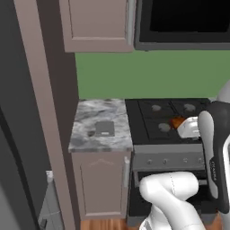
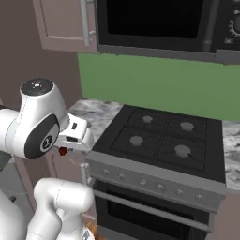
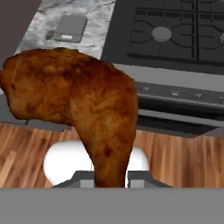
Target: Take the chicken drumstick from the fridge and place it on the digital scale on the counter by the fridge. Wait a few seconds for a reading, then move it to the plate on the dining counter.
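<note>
- Hand [image 3: 110,180]: pinching the narrow end of the chicken drumstick [image 3: 83,105], one dark fingertip on each side of the bone end in the hand view.
- Chicken drumstick: held in the air, clear of every surface. Its broad meaty end spreads up and to the left in the hand view. In the left base view an orange-brown piece of it [image 1: 178,121] shows just beside the white hand, in front of the stove.
- Digital scale [image 1: 104,128]: flat grey square lying on the narrow marbled desk [image 1: 92,139], nothing on it. In the hand view it sits at the upper left [image 3: 70,28], well apart from the drumstick.
- Desk: one taupe cabinet door [image 1: 99,182] below it, a tall brownish panel [image 1: 45,112] on its left, the stove touching its right edge.
- Stove [image 2: 161,136]: black top with four burners, grey control strip with knobs along the front, oven door underneath.
- Wall behind the desk and stove: green [image 2: 154,82], with a taupe upper cabinet [image 1: 96,24] and a dark microwave [image 2: 154,21] above.
- Floor [image 3: 175,157]: wooden planks, seen beneath the hand.
</note>
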